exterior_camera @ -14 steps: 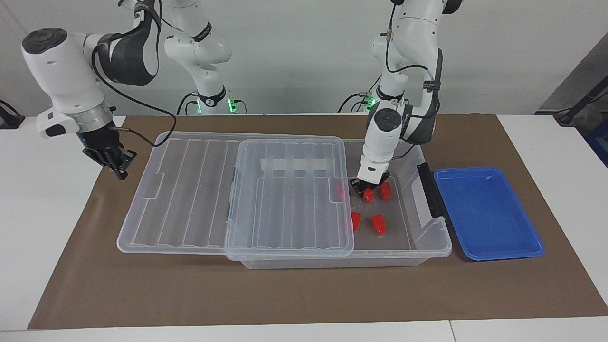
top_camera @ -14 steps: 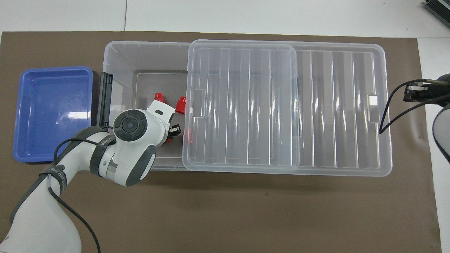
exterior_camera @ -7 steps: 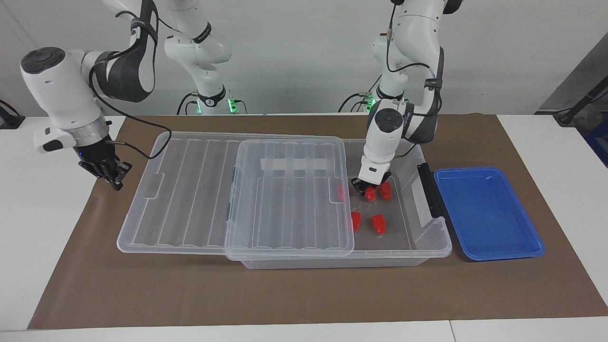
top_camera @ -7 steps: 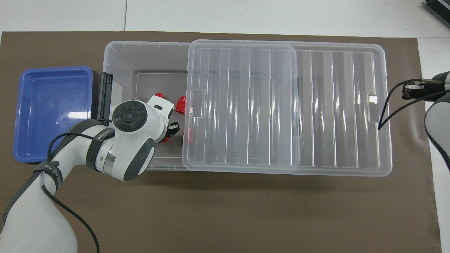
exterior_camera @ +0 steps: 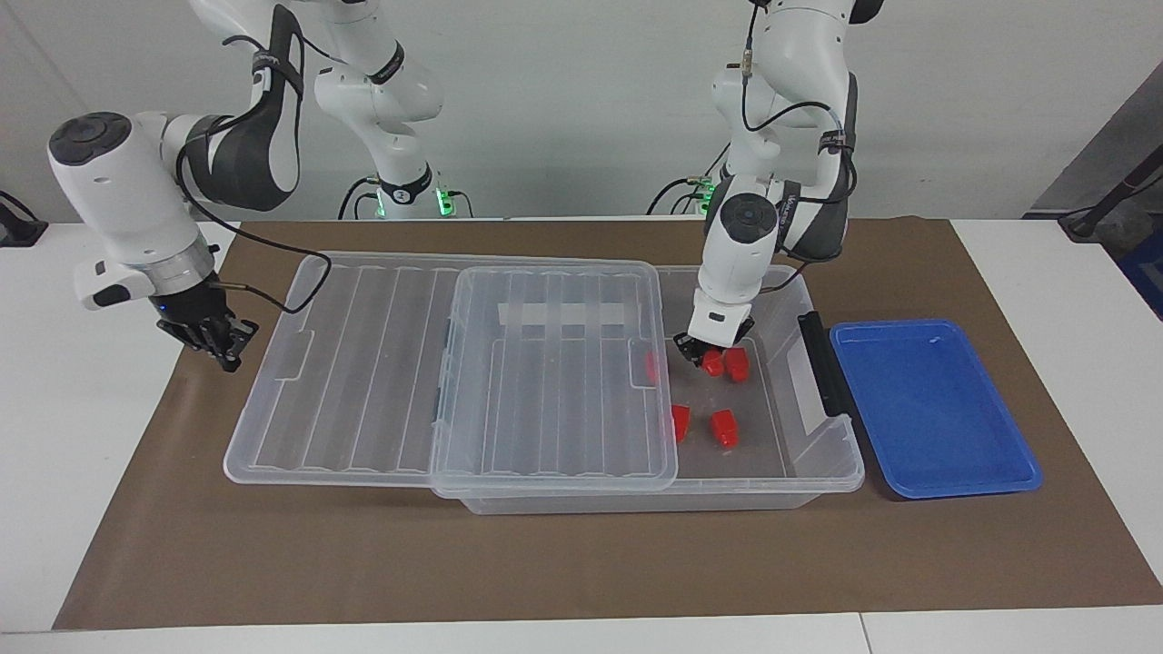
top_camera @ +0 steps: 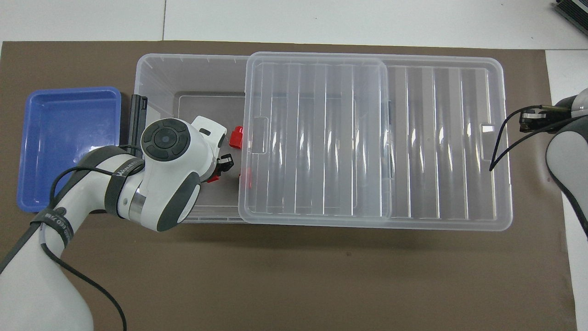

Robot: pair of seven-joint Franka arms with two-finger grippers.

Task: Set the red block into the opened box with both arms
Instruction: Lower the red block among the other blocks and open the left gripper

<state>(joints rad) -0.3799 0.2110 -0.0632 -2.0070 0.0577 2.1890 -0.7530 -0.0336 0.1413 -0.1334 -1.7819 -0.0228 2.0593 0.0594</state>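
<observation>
Resting on a matte brown mat (exterior_camera: 581, 563) that covers the white surface (exterior_camera: 82, 454), the box (exterior_camera: 818, 468) is a large bin of clear, glossy plastic with rounded corners; its ribbed see-through lid (exterior_camera: 363, 381) is slid toward the right arm's end, so the left arm's end of the bin stands uncovered. A dark grey latch (exterior_camera: 822, 363) sits on the box's end wall. Beside that end lies a shallow blue tray (exterior_camera: 936, 409) of smooth plastic, rectangular with rounded corners.

The left gripper (exterior_camera: 710, 356) is lowered inside the uncovered part of the box, its fingers pinching the red block (exterior_camera: 714, 363), a small, bright, slightly oblong piece. A second red block (exterior_camera: 737, 362) sits just beside it; two more (exterior_camera: 724, 428) (exterior_camera: 680, 422) lie farther from the robots on the box floor, and another (exterior_camera: 651, 366) shows dimly through the lid's edge.

The right gripper (exterior_camera: 220, 343) hangs over the mat's edge off the lid's end, fingers pressed together, holding nothing; this arm waits.

The overhead view hides most of the blocks under the left arm's white wrist (only one block (top_camera: 236, 137) shows whole there); the facing view shows all five. The overhead view does show the lid's rectangular handle slot (top_camera: 486, 130).
</observation>
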